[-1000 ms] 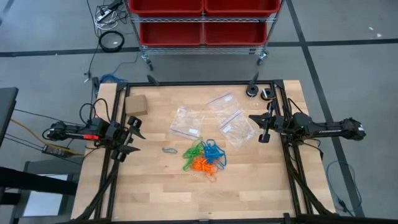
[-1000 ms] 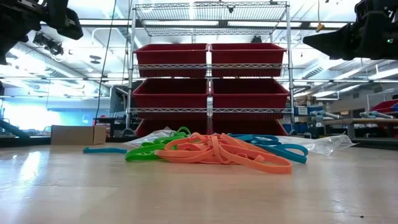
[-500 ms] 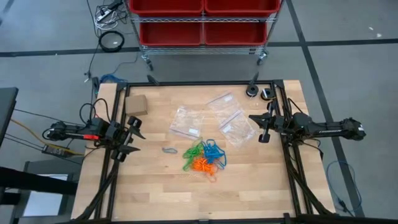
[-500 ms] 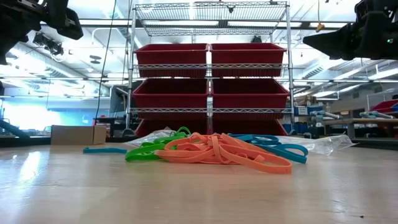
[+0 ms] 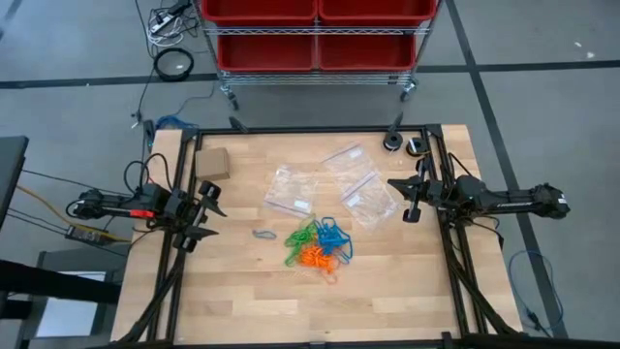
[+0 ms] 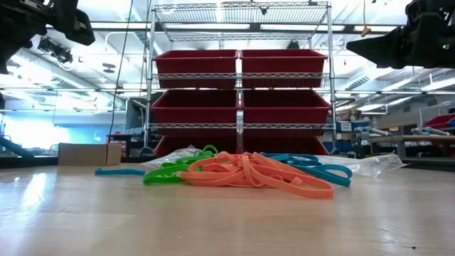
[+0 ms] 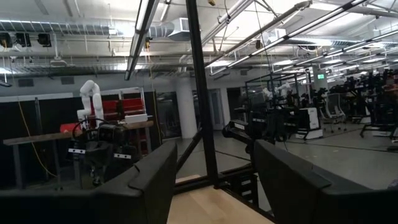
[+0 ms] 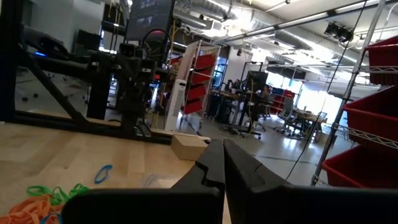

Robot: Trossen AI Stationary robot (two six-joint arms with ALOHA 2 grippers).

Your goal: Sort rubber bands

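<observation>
You will find the rubber bands heaped in one tangled pile near the middle of the worktop: green loops on the left, blue on the right, orange toward the front. One blue band lies flat, apart, just left of the pile.

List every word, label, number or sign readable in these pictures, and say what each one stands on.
None can be read.
Cardboard box: no print shows.
Zip bags: clear, no lettering visible.
Red bins: no labels visible.
Overhead sign in the room, left wrist view: too small to read.
</observation>
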